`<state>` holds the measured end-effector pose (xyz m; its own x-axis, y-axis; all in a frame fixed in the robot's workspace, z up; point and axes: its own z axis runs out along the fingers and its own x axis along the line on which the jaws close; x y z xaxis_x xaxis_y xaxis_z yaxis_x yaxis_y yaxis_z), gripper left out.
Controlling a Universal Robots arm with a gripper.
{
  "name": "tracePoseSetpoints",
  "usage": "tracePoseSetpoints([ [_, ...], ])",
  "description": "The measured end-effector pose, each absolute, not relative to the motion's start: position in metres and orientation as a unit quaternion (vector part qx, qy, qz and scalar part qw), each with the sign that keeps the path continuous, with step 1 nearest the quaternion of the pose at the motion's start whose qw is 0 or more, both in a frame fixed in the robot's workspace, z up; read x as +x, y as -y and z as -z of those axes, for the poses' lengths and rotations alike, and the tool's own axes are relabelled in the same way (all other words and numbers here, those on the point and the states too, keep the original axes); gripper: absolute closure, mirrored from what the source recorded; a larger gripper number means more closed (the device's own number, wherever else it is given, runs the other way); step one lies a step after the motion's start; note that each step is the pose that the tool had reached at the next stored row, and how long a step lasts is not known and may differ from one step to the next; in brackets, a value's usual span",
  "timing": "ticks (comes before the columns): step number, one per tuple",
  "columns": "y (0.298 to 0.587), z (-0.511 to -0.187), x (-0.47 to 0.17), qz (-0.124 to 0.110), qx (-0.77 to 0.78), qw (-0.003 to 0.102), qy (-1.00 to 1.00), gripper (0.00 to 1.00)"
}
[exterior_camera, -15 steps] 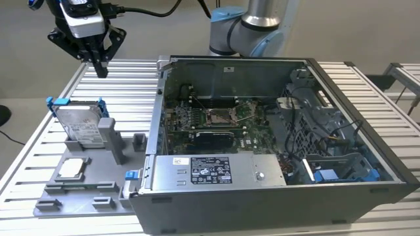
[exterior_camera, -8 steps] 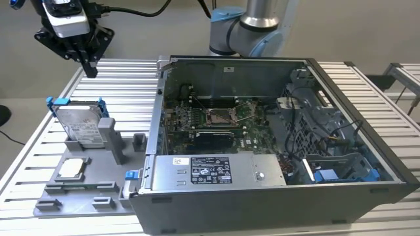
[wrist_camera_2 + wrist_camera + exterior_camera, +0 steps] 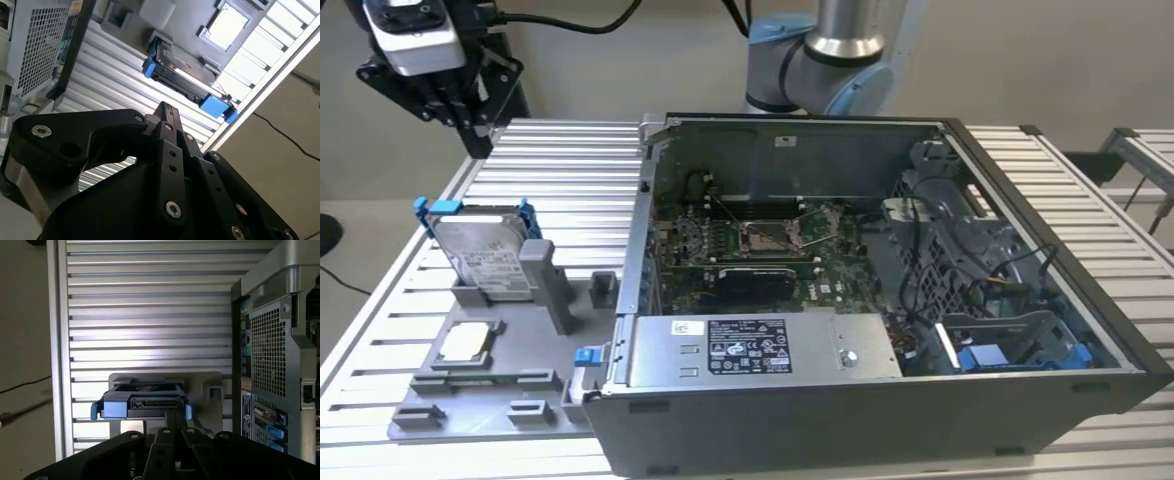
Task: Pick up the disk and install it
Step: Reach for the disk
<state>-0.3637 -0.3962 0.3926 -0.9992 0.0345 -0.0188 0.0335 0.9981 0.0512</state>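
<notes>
black linkages of the gripper [image 3: 173, 415] hang high at the exterior view's left, well apart from everything, with the tips pressed together on nothing. below lies the counter [image 3: 560, 160], ribbed aluminium slats with a dull shine. on it sits a grey moulded plastic fixture [image 3: 494, 405], and the disk [image 3: 480, 250] stands on edge in its rear slot, tilted back: a flat silver metal slab with a white label, framed by a blue plastic bracket with tabs at the corners. nearer the front, a small square silver chip [image 3: 467, 342] rests flat in a pocket. just beside the fixture, toward the exterior view's right, the open grey steel computer case [image 3: 1067, 390] lies on its side, showing a green board [image 3: 720, 250], a silver box [image 3: 747, 350] with a black label, and loose cables. behind it rises the arm [image 3: 841, 40].
</notes>
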Motion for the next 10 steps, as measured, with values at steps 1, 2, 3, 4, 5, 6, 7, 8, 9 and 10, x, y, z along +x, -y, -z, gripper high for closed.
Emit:
tracePoseSetpoints([
  [1,0.396,-0.393,-0.367,-0.025,0.017,0.010,-0.999,1.00],
  [2,0.396,-0.393,-0.370,-0.025,0.017,0.010,-0.999,1.00],
  [3,0.396,-0.393,-0.374,-0.025,0.017,0.010,-0.999,1.00],
  [4,0.396,-0.393,-0.377,-0.025,0.017,0.010,-0.999,1.00],
  [5,0.396,-0.393,-0.380,-0.025,0.016,0.010,-0.999,1.00],
  [6,0.396,-0.393,-0.383,-0.025,0.016,0.010,-0.999,1.00],
  [7,0.396,-0.393,-0.386,-0.025,0.016,0.010,-0.999,1.00],
  [8,0.396,-0.393,-0.389,-0.025,0.016,0.010,-0.999,1.00],
  [9,0.397,-0.393,-0.392,-0.025,0.016,0.010,-0.999,1.00],
  [10,0.397,-0.393,-0.395,-0.025,0.016,0.010,-0.999,1.00],
])
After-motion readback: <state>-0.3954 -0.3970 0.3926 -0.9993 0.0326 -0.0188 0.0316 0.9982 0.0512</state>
